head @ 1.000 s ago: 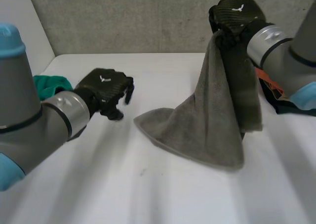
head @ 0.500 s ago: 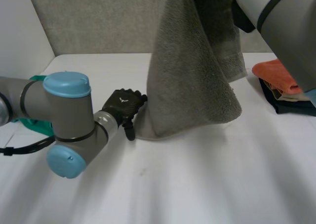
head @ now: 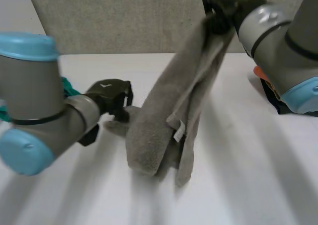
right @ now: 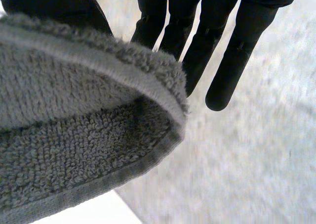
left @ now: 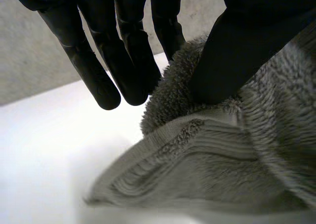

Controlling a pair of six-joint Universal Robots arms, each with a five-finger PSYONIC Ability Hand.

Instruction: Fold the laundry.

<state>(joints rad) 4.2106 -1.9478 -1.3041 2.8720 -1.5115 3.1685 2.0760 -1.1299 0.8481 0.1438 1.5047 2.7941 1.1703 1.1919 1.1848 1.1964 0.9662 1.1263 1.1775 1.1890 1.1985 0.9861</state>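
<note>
Right hand [head: 226, 1], raised high, pinches the top end of the grey fluffy terry towel [head: 164, 115]; its long axis slants down to the white table [head: 248, 175], where the left hand [head: 110, 97] meets its lower corner. Left wrist view: thumb and straight fingers [left: 128, 61] nip that ribbed-hemmed corner. Right wrist view: thumb and fingers [right: 232, 56] clamp the looped-pile edge
</note>
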